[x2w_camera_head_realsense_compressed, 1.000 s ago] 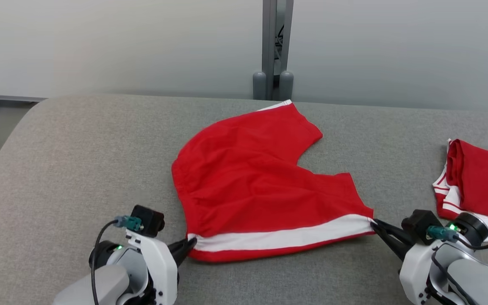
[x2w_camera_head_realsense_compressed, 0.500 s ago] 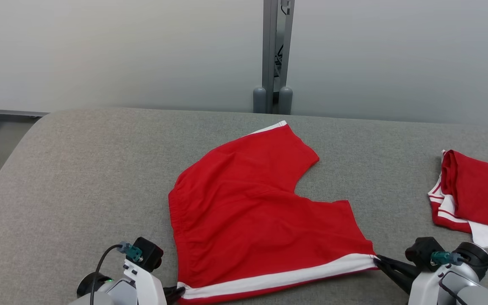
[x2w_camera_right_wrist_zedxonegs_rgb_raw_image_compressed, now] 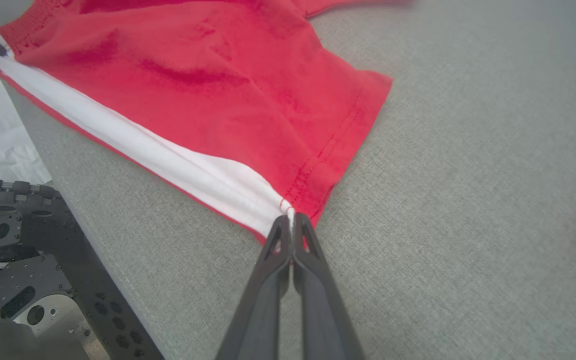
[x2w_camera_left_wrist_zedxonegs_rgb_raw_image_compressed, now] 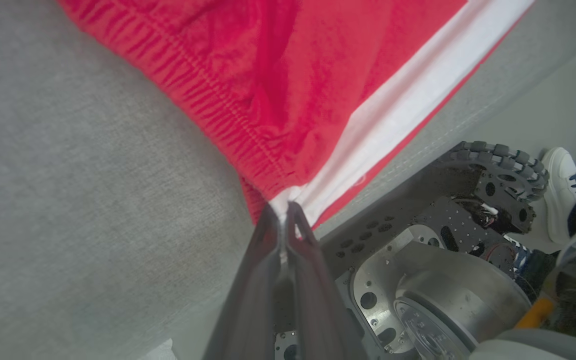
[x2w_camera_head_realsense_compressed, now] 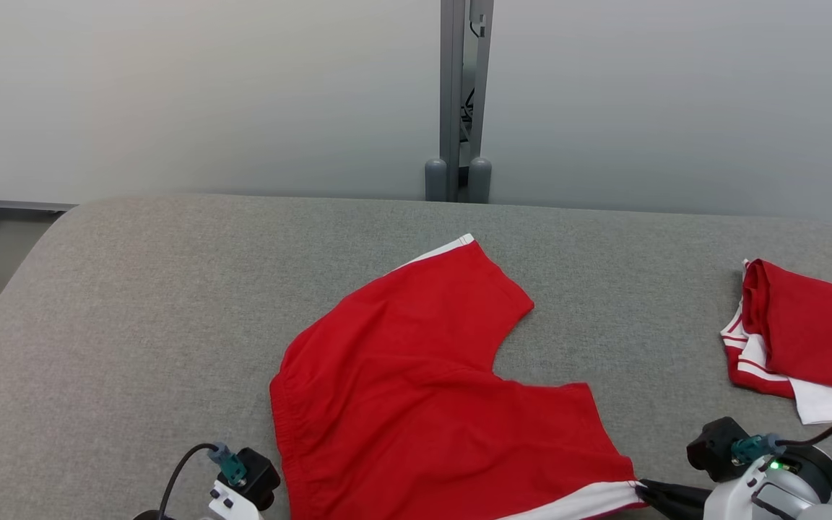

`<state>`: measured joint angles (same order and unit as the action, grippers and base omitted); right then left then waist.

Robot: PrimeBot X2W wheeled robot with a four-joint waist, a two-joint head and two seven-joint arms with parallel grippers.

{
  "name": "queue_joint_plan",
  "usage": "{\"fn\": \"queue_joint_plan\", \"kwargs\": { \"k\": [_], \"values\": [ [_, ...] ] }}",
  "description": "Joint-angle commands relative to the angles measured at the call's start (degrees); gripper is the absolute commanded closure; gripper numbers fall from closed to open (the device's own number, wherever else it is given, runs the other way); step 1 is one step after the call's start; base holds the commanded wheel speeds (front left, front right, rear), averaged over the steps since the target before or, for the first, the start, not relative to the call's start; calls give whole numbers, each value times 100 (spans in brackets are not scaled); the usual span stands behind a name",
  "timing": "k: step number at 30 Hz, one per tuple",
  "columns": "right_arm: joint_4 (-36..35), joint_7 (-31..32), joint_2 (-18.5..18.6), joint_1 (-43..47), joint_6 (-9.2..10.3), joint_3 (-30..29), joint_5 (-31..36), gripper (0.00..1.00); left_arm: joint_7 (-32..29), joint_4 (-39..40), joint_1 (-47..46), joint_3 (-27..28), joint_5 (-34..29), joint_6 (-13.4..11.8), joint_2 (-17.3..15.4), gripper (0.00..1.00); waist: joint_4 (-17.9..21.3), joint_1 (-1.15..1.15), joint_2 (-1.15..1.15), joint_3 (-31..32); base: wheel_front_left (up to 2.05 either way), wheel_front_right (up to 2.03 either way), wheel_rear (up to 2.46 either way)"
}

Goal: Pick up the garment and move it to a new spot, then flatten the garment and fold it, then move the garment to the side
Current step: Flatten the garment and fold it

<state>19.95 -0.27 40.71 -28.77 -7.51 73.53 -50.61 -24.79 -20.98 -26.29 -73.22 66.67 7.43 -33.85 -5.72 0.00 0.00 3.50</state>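
The garment is a pair of red shorts with a white side stripe, spread on the grey table with its near edge at the table's front. My left gripper is shut on the waistband corner of the garment where the white stripe ends. My right gripper is shut on the leg-hem corner of the garment, at the other end of the stripe; it also shows as dark fingers in the head view. The stripe edge is stretched straight between the two grips.
A second red and white garment lies folded at the table's right side. The grey table has a rounded left corner. The robot's base and wheel sit below the front edge, with a person's white shoe beside it.
Both grippers have pulled the garment toward the table's front edge, so it lies nearer me. The head camera has also tilted, and the left gripper's fingers have dropped out of its lower edge.
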Motion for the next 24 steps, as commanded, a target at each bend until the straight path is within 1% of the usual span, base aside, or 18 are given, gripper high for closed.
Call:
{"fn": "queue_joint_plan", "kwargs": {
  "k": [1,6,10,12,15,20,24],
  "values": [
    [-51,48,87,45,4,-4,-55,100,-79,24,9,3,66,8,-81,100,-4,0,0,-7,0,0,0],
    [-159,-3,167,-75,4,-3,-152,100,-78,123,-56,90,224,8,-153,100,-23,0,0,-41,0,0,0],
    [-135,-217,177,-234,4,-2,-236,100,-13,244,-54,329,584,8,-202,100,-58,0,0,-93,0,0,0],
    [-118,-331,184,-348,4,-2,-344,100,-53,333,-53,457,829,8,-248,100,-87,0,0,-125,0,0,0],
    [-37,-476,183,-545,4,-17,-697,100,-185,511,-36,697,1337,8,-326,100,-136,0,0,-180,0,0,0],
    [9,-551,209,-997,3,-13,-1033,100,-520,822,-152,1039,2116,8,-495,100,-245,0,0,-353,0,0,0],
    [54,-570,228,-1418,3,-9,-1241,100,-665,989,-293,1367,2627,8,-517,100,-353,0,0,-565,0,0,0]
  ]
}}
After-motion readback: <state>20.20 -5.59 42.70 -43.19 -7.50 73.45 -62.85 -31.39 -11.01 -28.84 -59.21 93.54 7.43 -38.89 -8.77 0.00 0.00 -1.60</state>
